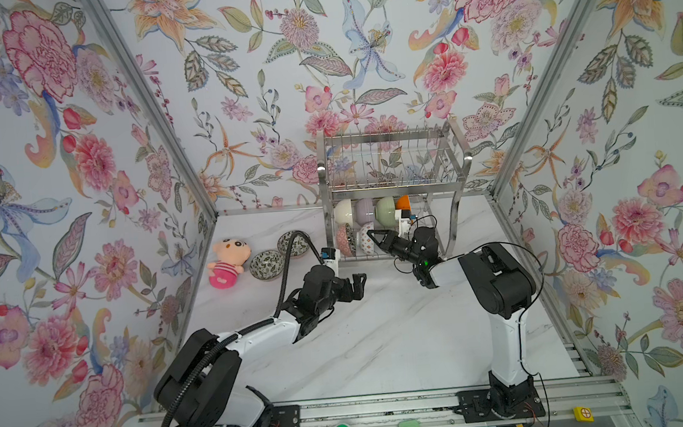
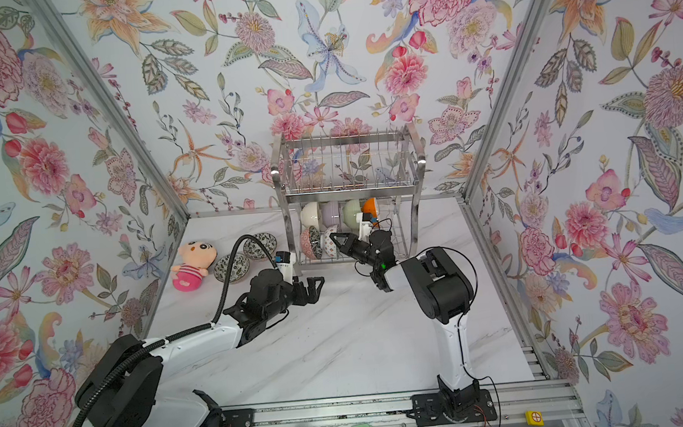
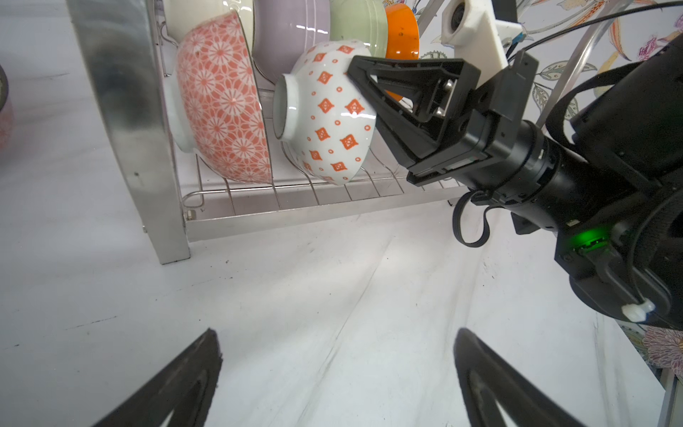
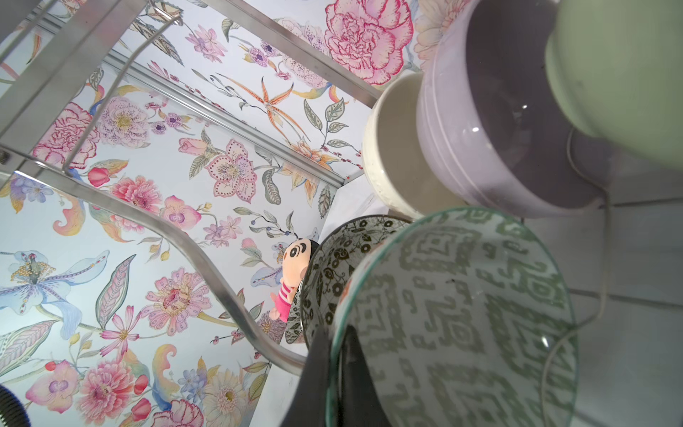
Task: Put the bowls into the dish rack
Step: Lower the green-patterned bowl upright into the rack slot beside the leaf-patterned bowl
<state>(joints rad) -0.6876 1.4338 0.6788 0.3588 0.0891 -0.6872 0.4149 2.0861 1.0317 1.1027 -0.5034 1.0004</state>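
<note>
A diamond-patterned bowl [image 3: 325, 122] low in the dish rack [image 3: 122, 111]
My right gripper [image 3: 353, 72] pinches its rim; my left gripper [image 1: 358, 285] hangs spread wide.

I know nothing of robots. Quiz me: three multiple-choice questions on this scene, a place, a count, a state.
1. The pink doll lies: A on the table, left of the dish rack; B on the top shelf; C in a bowl.
2. Bowls outside the rack: A none; B two; C five.
3. The right claw is: A wide open; B shut on a bowl's rim; C holding the doll.
A, it lies on the tabletop; B, two leaf-patterned bowls sit beside the doll; B, it pinches the diamond-patterned bowl.
</note>
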